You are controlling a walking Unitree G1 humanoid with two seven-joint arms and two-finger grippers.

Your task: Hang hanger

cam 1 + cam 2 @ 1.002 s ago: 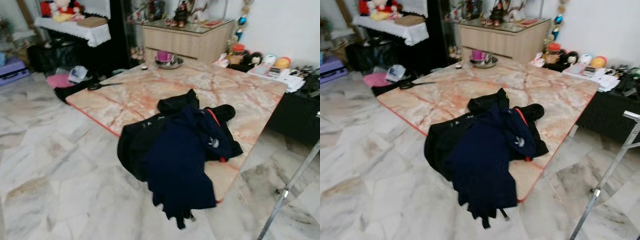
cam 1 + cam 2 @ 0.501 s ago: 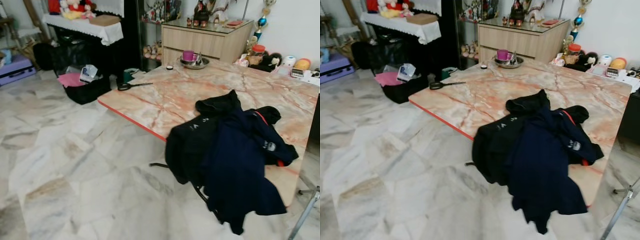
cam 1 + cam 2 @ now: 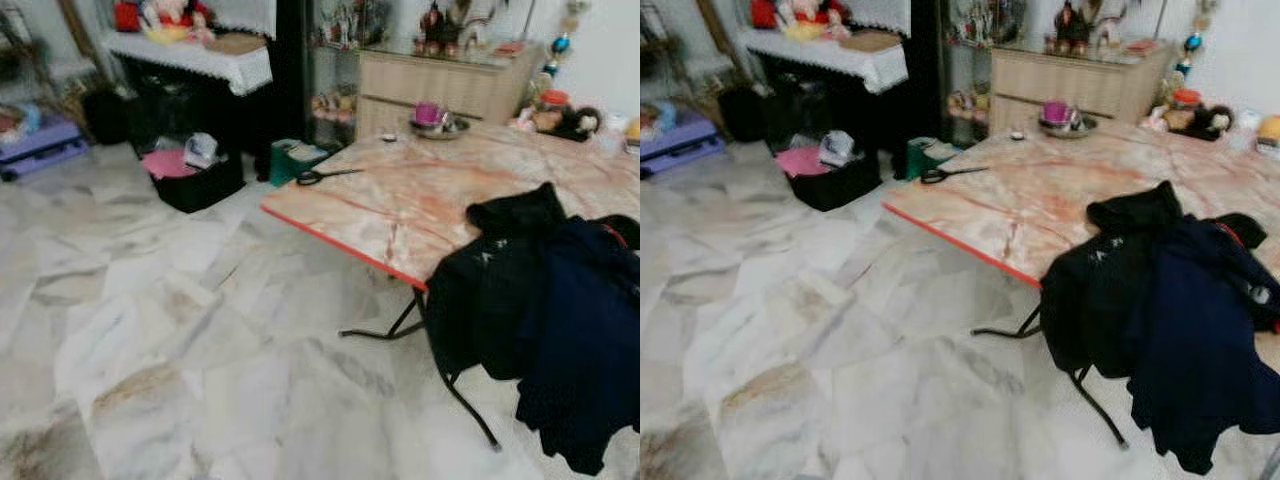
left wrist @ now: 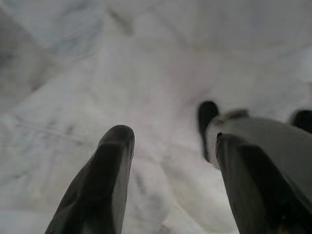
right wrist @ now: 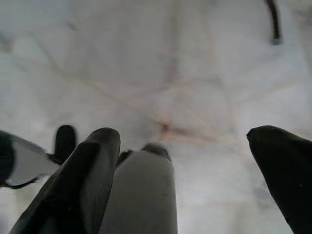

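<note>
Marble floor (image 3: 180,330) seemingly lies below both hanging arms, left end effector (image 4: 170,146) and right end effector (image 5: 185,146) spread wide.

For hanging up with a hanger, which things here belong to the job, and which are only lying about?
Job:
dark clothes draped over the table edge
marble-topped table

Lying about:
scissors
metal bowl with pink cup
black basket on the floor

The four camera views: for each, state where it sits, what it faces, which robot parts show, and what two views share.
Left eye view: head, facing down at the table and clothes.
Right eye view: head, same scene.
Left wrist view: wrist, facing the floor past the left gripper.
Right wrist view: wrist, facing floor past the right gripper.
Shared: both eyes show the scissors.
</note>
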